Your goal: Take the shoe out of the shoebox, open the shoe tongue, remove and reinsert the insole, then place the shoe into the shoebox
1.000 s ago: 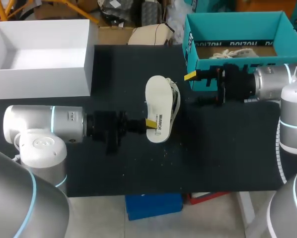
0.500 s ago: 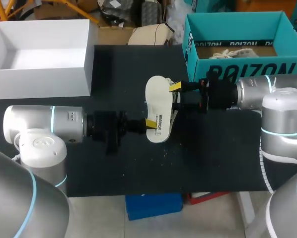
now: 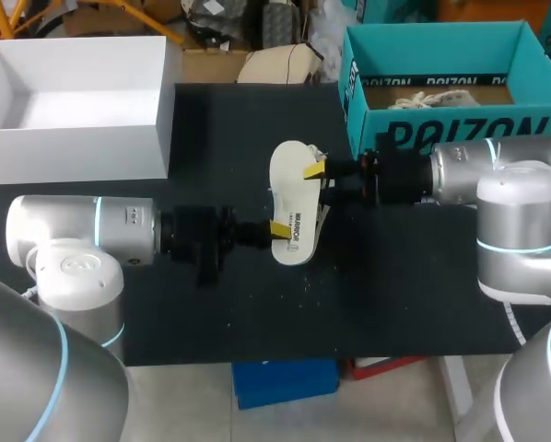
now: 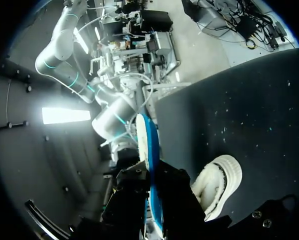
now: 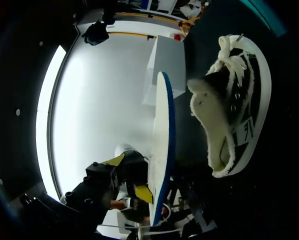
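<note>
Centrally, the left gripper (image 3: 279, 228) pinches the flat white insole (image 3: 292, 184) at its lower end; the right gripper (image 3: 317, 175) meets its upper-right edge, grip unclear. The black-and-white shoe (image 5: 234, 115) lies beneath.

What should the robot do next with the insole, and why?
Probably close the right gripper on the free end of the insole: its jaws look open at that edge, the left gripper pinches only the other end, and the shoe lies right beside.

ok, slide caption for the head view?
Left gripper holds the removed insole by the shoe; right gripper at its other side, teal shoebox behind.
</note>
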Controlling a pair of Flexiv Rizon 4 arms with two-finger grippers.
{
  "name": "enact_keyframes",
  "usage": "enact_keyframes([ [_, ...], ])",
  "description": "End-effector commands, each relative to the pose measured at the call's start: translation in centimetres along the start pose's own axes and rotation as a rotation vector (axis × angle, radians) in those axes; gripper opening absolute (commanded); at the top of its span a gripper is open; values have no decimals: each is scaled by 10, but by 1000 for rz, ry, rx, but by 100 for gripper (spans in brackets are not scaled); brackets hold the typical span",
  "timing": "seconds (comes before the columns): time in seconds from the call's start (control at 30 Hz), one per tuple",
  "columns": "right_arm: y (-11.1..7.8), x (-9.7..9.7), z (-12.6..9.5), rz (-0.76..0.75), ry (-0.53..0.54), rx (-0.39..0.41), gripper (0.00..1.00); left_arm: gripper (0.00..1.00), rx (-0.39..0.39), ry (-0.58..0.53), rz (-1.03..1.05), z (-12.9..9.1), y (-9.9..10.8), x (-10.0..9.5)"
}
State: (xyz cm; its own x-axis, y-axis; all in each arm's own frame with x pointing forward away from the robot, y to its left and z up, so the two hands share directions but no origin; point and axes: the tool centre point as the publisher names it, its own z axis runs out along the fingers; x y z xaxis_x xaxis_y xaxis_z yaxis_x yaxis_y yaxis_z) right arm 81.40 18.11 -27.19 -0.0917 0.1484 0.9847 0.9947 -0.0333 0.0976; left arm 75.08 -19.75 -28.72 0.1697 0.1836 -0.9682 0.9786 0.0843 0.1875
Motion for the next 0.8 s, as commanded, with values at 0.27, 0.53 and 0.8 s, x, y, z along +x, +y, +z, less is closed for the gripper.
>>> enact_keyframes([
  [0.27, -2, -9, 15, 8, 5, 16, 44, 0, -5, 4, 2, 2, -1, 0],
  [0.53, -3, -13, 17, 19, 6, 18, 42, 0, -5, 4, 2, 2, -1, 0],
  [0.8, -4, -16, 19, 24, 6, 14, 0, 0, -5, 4, 2, 2, -1, 0],
])
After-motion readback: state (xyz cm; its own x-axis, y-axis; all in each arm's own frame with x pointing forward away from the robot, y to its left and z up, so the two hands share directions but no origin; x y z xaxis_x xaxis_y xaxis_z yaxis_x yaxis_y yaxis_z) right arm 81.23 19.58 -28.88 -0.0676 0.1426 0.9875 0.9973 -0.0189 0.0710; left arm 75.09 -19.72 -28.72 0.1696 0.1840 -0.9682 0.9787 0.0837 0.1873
